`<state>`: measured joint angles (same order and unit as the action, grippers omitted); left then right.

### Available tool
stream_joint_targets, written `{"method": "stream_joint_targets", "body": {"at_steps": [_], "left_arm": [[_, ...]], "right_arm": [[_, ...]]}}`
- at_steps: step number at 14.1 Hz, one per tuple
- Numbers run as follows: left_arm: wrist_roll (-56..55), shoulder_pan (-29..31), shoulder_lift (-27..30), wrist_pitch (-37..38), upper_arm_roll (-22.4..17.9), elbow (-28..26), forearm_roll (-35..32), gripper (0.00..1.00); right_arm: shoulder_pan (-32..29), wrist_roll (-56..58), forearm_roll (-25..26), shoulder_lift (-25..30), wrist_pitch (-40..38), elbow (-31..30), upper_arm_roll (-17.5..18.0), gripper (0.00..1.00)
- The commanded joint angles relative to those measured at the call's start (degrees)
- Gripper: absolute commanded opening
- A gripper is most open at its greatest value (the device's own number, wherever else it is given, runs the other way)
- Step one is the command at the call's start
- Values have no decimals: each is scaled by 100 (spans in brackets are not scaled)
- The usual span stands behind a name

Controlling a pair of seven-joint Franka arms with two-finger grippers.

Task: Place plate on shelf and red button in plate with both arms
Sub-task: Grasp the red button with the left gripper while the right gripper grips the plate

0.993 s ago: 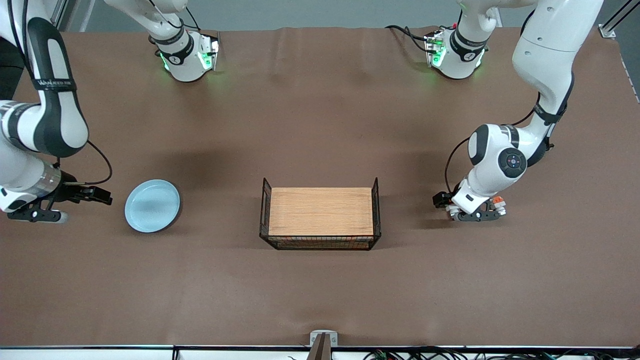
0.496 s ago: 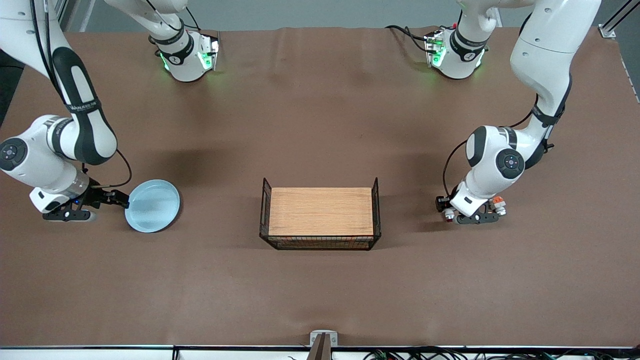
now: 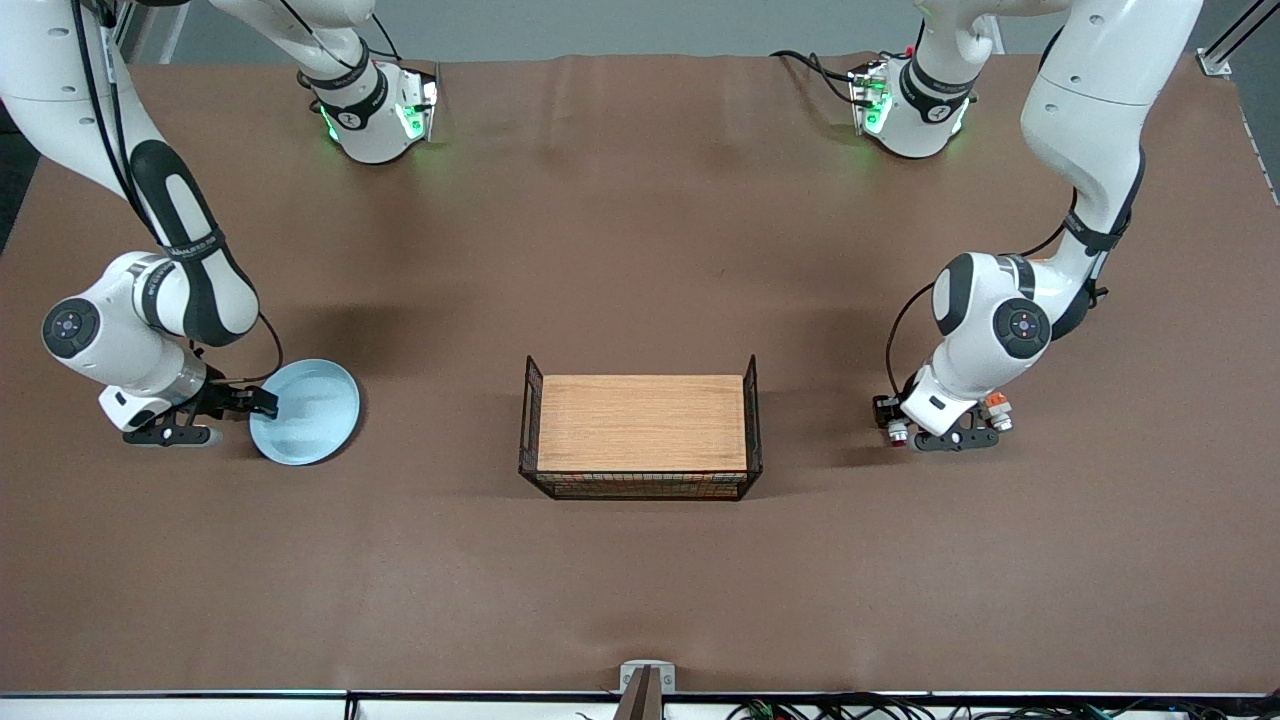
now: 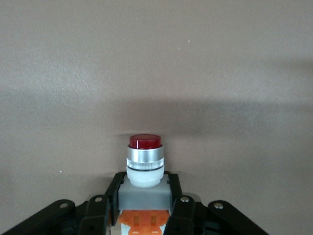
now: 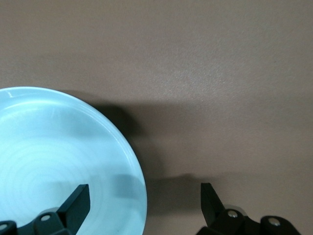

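Note:
The pale blue plate point(image 3: 312, 410) lies on the table toward the right arm's end. My right gripper point(image 3: 250, 412) is open and straddles the plate's rim; in the right wrist view one of its fingers point(image 5: 76, 203) is over the plate point(image 5: 58, 156) and the other is over bare table. My left gripper point(image 3: 908, 432) is low at the table toward the left arm's end, shut on the red button point(image 3: 897, 439). The left wrist view shows the red button point(image 4: 145, 161) clamped between the gripper's point(image 4: 145, 188) fingers by its grey base, red cap pointing outward, orange block toward the wrist.
A black wire basket point(image 3: 530, 400) with a wooden board inside stands mid-table between the two grippers. A small orange-and-white part point(image 3: 993, 402) lies close beside the left hand.
My right gripper has moved from beside the plate to its rim, staying open. My left gripper has closed on the red button and barely shifted.

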<state>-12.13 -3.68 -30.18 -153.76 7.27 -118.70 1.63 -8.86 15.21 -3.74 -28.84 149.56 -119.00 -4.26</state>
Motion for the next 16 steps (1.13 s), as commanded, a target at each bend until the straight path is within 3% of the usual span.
{"method": "stream_joint_targets", "body": {"at_steps": [1,4,9,12,16], "left_arm": [[-71,-54,73,30,-15,154,101,30],[-71,-37,398,188,-15,163,101,29],[-71,34,1215,1565,-24,495,101,29],[-123,34,1558,3092,-50,1276,101,29],[-570,16,1656,5159,-15,2770,127,29]], "right_arm": [[-81,131,-162,1,30,-18,100,100],[-81,131,-170,-25,30,-18,118,91],[-72,114,-170,-25,12,-18,118,55],[-81,96,-188,-25,-23,-1,118,35],[-89,61,-197,10,-49,35,127,8]]}}
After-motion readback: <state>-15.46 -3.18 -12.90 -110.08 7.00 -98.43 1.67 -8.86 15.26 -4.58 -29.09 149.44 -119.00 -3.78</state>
